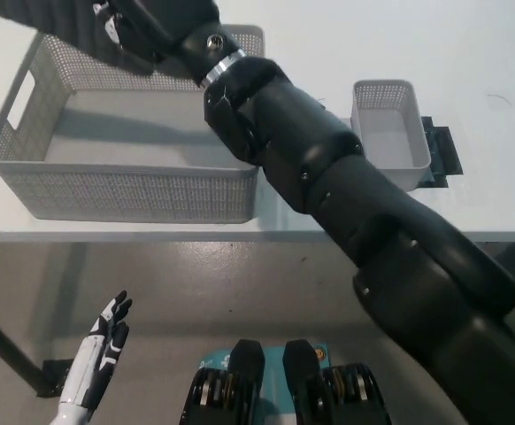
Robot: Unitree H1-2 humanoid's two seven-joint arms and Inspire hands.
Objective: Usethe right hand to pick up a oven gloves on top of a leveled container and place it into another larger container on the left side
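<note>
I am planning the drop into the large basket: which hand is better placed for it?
The right hand: it is over the large basket, its black arm reaching across the table. The left hand hangs low, below the table edge, far from the basket.
</note>
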